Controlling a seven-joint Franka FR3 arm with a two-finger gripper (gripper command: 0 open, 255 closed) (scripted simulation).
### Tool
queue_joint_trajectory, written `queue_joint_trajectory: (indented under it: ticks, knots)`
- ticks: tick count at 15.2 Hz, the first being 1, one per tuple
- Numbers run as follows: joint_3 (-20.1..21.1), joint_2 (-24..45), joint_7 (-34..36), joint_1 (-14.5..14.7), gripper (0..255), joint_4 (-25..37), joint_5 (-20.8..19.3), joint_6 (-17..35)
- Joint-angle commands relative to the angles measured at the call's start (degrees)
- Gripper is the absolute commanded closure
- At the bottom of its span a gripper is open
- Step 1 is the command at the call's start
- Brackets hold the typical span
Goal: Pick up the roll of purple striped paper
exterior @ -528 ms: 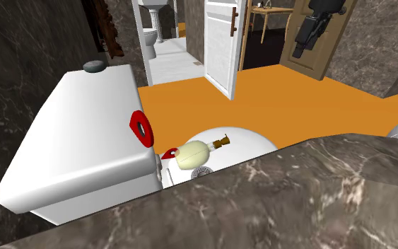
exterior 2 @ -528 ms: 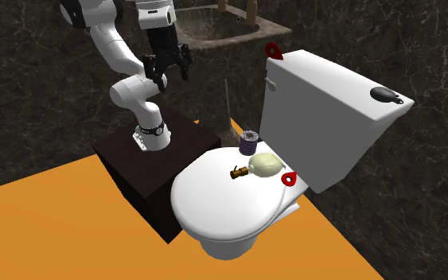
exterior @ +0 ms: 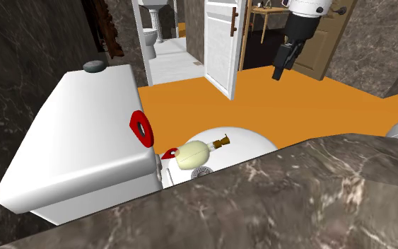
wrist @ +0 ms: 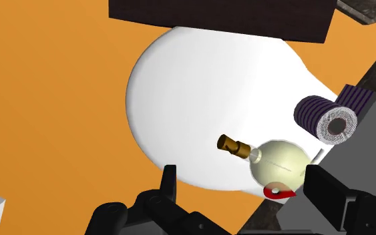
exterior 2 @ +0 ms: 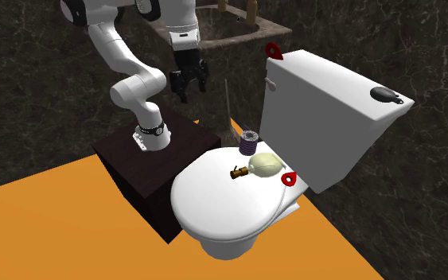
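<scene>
The roll of purple striped paper [exterior 2: 249, 142] stands on the back of the white toilet lid [exterior 2: 214, 199], close to the tank; beyond my fingers it shows lying end-on, the roll [wrist: 326, 119] with its dark core facing me. In the shoulder view only the grey end of the roll [exterior: 202, 171] peeks out past the marble counter. My black gripper [exterior 2: 188, 83] hangs open in the air above the stand, well short of the roll and higher than it. The gripper [wrist: 243, 172] holds nothing; in the shoulder view the gripper [exterior: 280, 69] is in front of the brown door.
A pale round bottle with a brown neck [wrist: 278, 159] and a red clip [wrist: 278, 192] lie on the lid next to the roll. The toilet tank [exterior 2: 325, 111] rises behind, with a red ring [exterior: 141, 127] and a dark knob [exterior 2: 385, 95]. The dark stand [exterior 2: 154, 171] adjoins the lid.
The arm has swung toward the toilet: the gripper went right and lower in the second exterior view, and left and lower in the shoulder view. Objects on the lid stayed put.
</scene>
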Motion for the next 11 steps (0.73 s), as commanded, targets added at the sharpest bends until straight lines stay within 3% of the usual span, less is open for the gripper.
queue_joint_trajectory:
  ticks: [1, 11]
  knots:
    - [1.55, 1.11, 0.97, 0.91, 0, -1.8, 0.6, 2.45]
    - [9.84, 11.42, 6.42, 5.28, 0, -7.77, 2.98, 16.1]
